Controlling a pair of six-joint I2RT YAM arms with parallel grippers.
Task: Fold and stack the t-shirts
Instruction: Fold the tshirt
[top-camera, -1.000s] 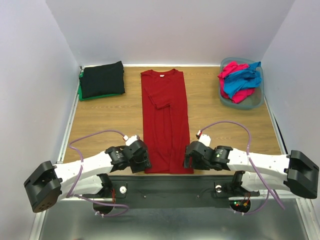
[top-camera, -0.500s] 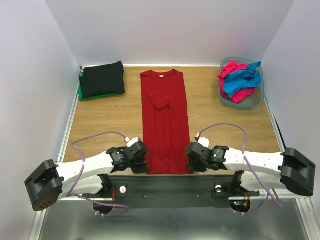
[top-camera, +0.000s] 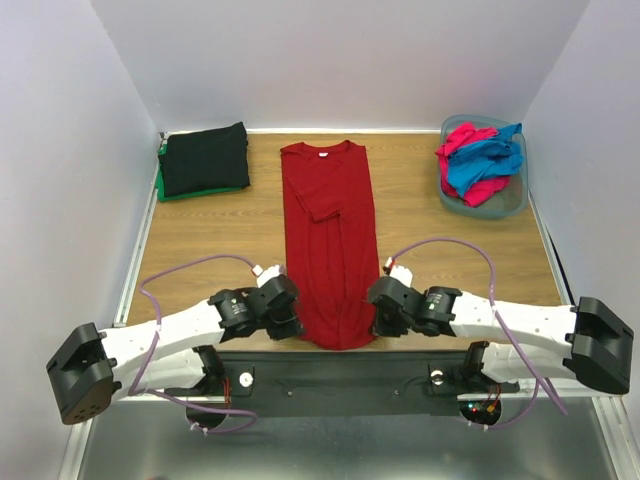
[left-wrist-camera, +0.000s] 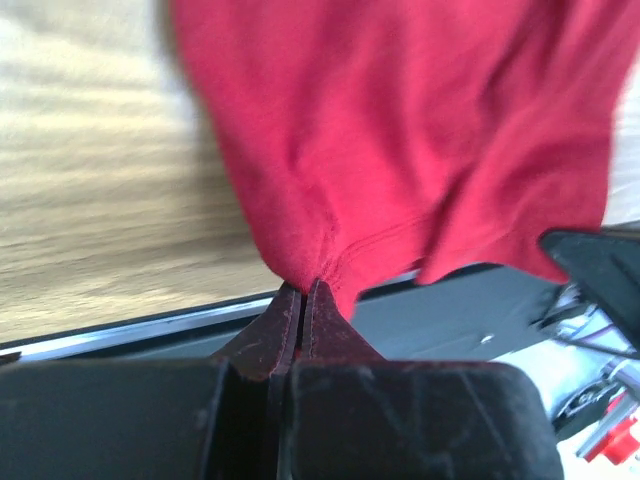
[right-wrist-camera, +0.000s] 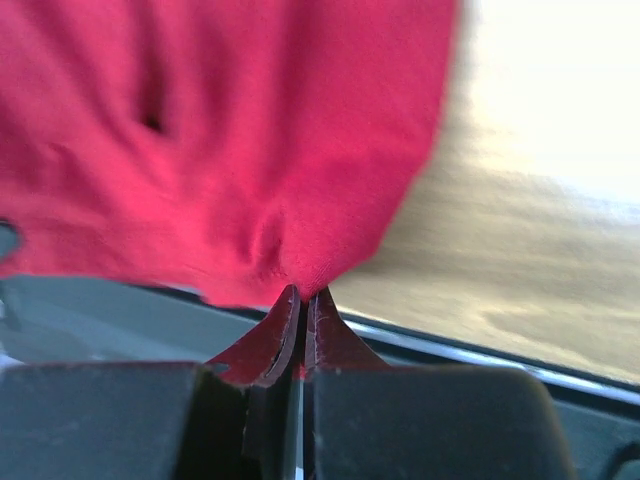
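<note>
A dark red t-shirt lies lengthwise down the middle of the table, sides folded in, collar at the far end. My left gripper is shut on its near left hem corner. On the near right hem corner my right gripper is shut as well. The hem sags between the two grips, lifted off the wood. A folded black t-shirt lies on a green one at the far left. Pink and blue t-shirts are heaped in a tub.
The grey-blue plastic tub stands at the far right corner. White walls close in the table on three sides. A dark metal rail runs along the near edge by the arm bases.
Both grippers closed on the red shirt's near hem corners and raised them slightly; the hem now bunches inward and curves instead of lying flat and square.
</note>
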